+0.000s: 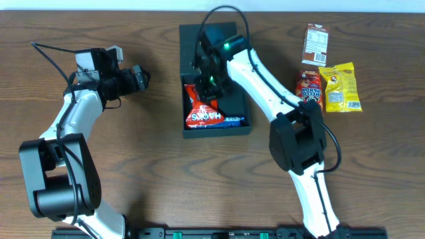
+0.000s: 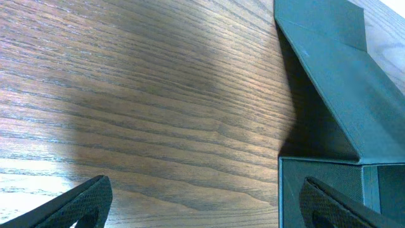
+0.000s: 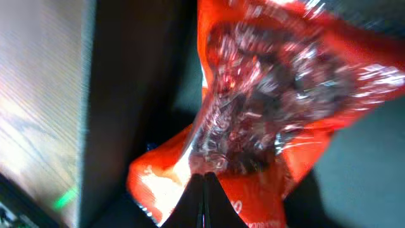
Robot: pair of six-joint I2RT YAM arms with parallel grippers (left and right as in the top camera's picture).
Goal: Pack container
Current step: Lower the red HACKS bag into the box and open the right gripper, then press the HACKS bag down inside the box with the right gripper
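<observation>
Fingers of the right gripper (image 3: 204, 180) pinch shut on an edge of the red bag (image 3: 266, 95), holding it inside the container (image 1: 183, 99) at mid-table, seemingly to settle it beside the blue packet (image 1: 232, 121), while the left gripper (image 2: 205, 190) hovers open just beside the container's wall.

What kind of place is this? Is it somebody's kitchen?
Probably a robot lab or test bench, not a kitchen. A left robot arm and a right robot arm stand at a wooden table. The right gripper holds a red snack packet in a black box, and more packets wait nearby.
</observation>
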